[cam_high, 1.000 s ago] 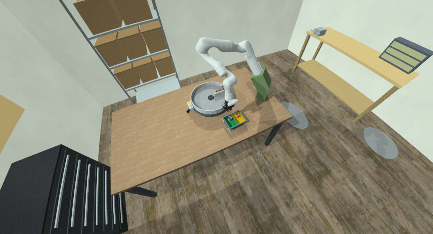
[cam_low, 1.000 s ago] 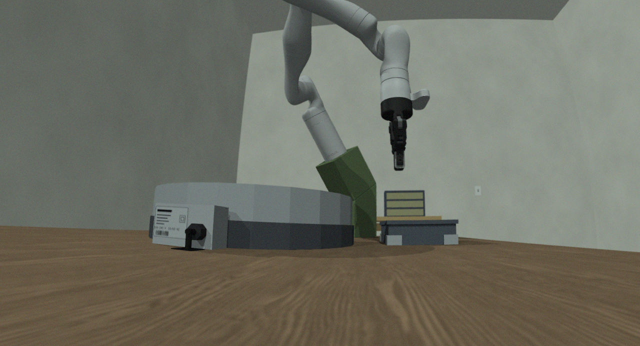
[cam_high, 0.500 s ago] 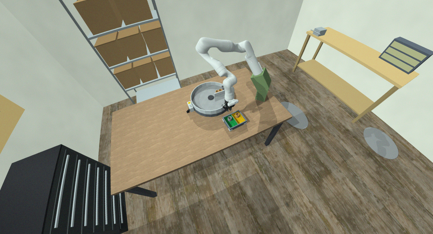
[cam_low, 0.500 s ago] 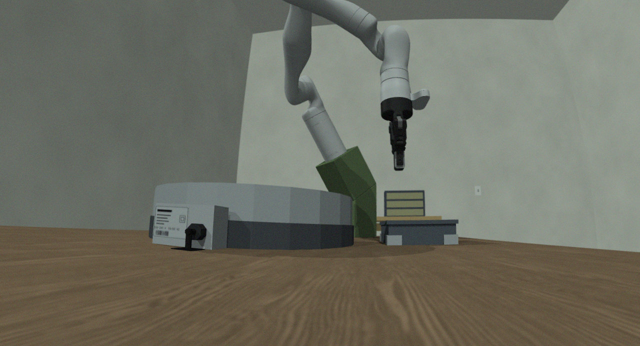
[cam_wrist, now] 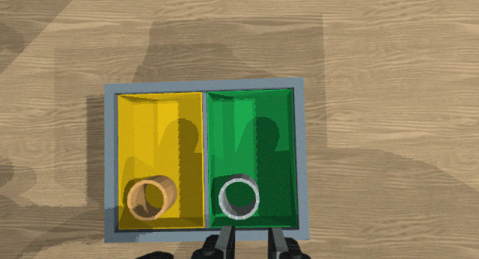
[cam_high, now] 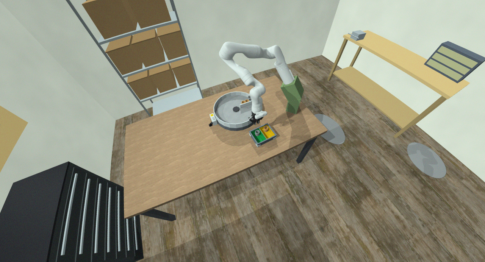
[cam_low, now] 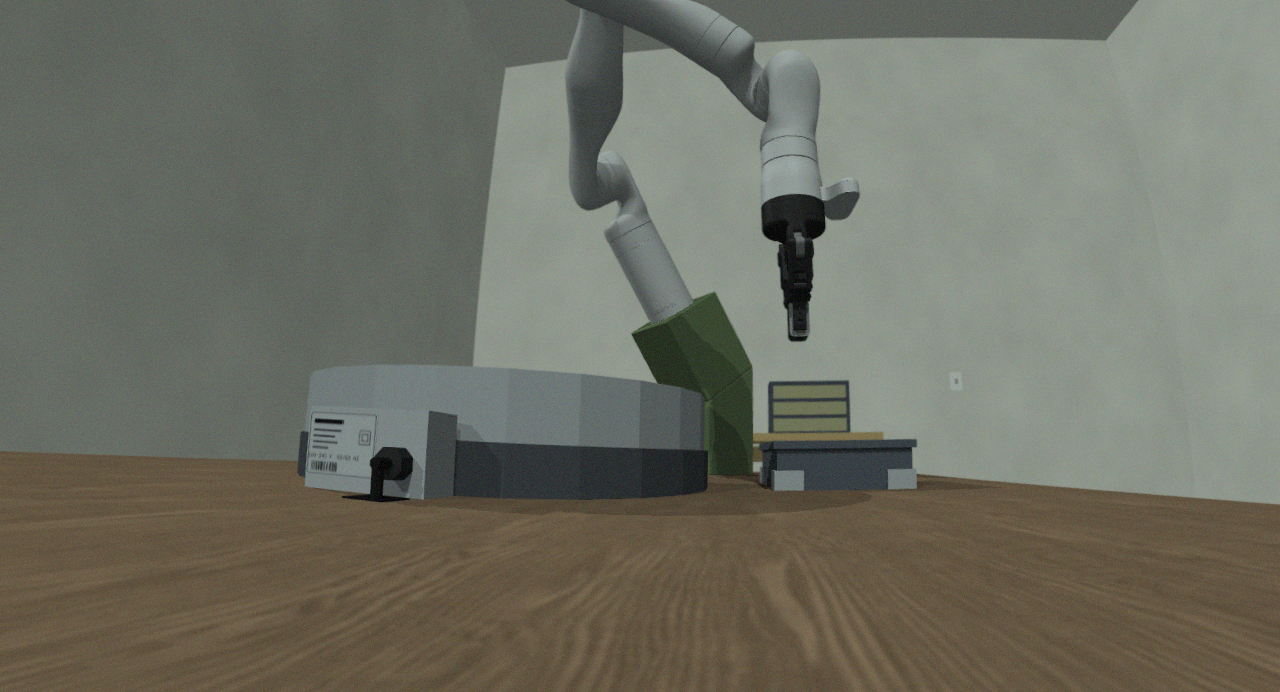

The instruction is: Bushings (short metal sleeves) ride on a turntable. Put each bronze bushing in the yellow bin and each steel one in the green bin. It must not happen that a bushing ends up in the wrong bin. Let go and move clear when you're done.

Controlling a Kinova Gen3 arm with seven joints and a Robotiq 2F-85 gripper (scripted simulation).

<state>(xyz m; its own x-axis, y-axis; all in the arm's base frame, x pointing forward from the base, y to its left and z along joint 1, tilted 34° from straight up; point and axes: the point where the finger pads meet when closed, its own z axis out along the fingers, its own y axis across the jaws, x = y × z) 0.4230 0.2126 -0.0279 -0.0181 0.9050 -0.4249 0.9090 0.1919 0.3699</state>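
My gripper (cam_high: 256, 122) (cam_low: 798, 334) (cam_wrist: 251, 245) is partly open, with nothing between its fingers. It hangs above the turntable-side edge of the bin tray. The yellow bin (cam_high: 270, 134) (cam_wrist: 166, 117) holds one bronze bushing (cam_high: 266, 128) (cam_wrist: 171, 192). The green bin (cam_high: 260, 139) (cam_wrist: 245, 113) holds one steel bushing (cam_high: 257, 132) (cam_wrist: 239, 217). On the turntable (cam_high: 224, 114) (cam_low: 537, 410), two bronze bushings (cam_high: 243, 102) and a grey bushing (cam_high: 249, 97) stand beyond a pale upright plate, partly hidden by it and the arm.
The pale upright plate (cam_high: 245, 106) stands on the turntable. The turntable's raised wall (cam_high: 233, 125) lies close to the bin tray (cam_low: 841, 466) (cam_wrist: 304, 158). A box with a black plug (cam_high: 210, 124) (cam_low: 392, 463) is on the turntable's outer side. The green arm base (cam_high: 293, 97) (cam_low: 716, 374) stands behind.
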